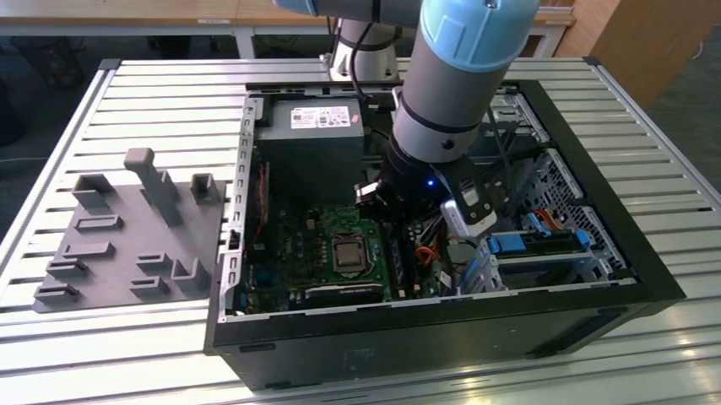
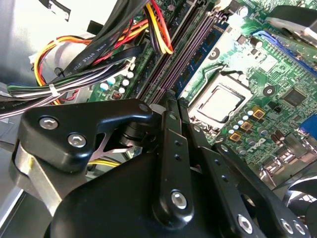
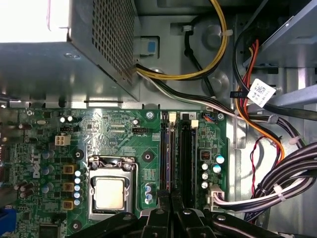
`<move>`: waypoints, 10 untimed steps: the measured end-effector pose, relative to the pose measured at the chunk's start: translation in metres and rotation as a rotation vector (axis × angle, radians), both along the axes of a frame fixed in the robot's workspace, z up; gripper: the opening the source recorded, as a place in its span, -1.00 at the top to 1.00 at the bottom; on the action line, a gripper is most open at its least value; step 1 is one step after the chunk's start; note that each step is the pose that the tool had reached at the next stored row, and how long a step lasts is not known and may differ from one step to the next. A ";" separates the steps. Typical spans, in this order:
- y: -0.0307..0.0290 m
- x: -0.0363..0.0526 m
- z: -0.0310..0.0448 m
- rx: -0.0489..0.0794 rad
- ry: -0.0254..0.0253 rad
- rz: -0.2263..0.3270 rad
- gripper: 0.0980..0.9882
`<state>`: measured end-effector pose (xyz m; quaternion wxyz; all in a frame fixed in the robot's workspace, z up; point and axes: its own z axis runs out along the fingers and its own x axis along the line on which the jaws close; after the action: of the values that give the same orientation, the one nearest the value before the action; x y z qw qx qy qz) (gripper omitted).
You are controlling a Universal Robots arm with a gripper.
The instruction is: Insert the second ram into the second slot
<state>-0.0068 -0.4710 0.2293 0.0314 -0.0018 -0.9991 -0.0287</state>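
My gripper (image 2: 171, 101) (image 3: 171, 198) hangs low inside the open computer case (image 1: 631, 253), over the far part of the two memory slots beside the processor socket (image 3: 110, 192). Its black fingers (image 2: 166, 148) are pressed together, shut, and nothing shows between them. A dark-blue stick (image 2: 198, 54) (image 3: 165, 158) stands in the slot closest to the socket. The second slot (image 3: 186, 158) (image 2: 171, 64) runs alongside it as a dark channel. I cannot tell whether the second ram sits in it. In the exterior view the gripper (image 1: 394, 215) is just above the motherboard (image 1: 327, 245).
The grey power supply (image 1: 310, 139) fills the case's far end. Bundled cables (image 3: 257, 163) crowd the side of the slots away from the socket. A drive bay with light-blue clips (image 1: 529, 245) stands at the exterior view's right. A grey fixture (image 1: 130, 228) lies outside the case on the slatted table.
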 end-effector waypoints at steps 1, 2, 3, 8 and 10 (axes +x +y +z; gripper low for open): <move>-0.0002 0.0000 -0.0001 0.000 0.0000 0.000 0.93; -0.0005 0.0001 -0.0002 0.000 0.0001 0.000 0.93; -0.0007 0.0002 -0.0005 0.000 0.0000 0.000 0.93; -0.0008 0.0012 -0.0021 0.000 0.0000 0.000 0.93; -0.0008 0.0013 -0.0031 0.000 0.0001 0.000 0.93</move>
<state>-0.0055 -0.4718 0.2262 0.0314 -0.0018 -0.9991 -0.0286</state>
